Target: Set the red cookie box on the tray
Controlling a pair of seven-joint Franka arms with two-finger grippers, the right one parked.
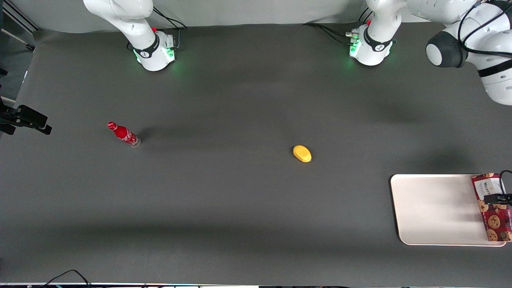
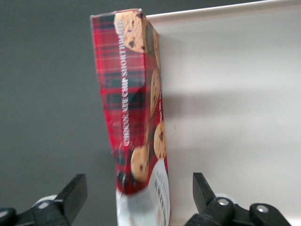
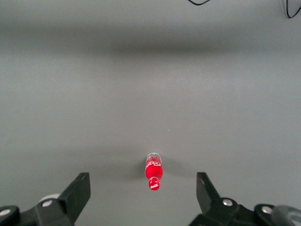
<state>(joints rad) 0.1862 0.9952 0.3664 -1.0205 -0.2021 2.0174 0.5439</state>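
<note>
The red cookie box (image 1: pixel 493 208) is a long tartan carton with cookie pictures and a white label at one end. It lies along the edge of the cream-white tray (image 1: pixel 434 208) at the working arm's end of the table. In the left wrist view the red cookie box (image 2: pixel 134 103) sits where the tray (image 2: pixel 230 103) meets the dark table, partly over each. My gripper (image 2: pixel 139 190) stands open above the box's white-label end, one finger on either side and both well apart from it. In the front view only a black part of the gripper (image 1: pixel 498 198) shows, over the box.
A small red bottle (image 1: pixel 124 135) lies on the dark table toward the parked arm's end, also in the right wrist view (image 3: pixel 153 172). A yellow oval object (image 1: pixel 302 153) rests mid-table. The working arm's white links (image 1: pixel 480 44) hang above the tray's end.
</note>
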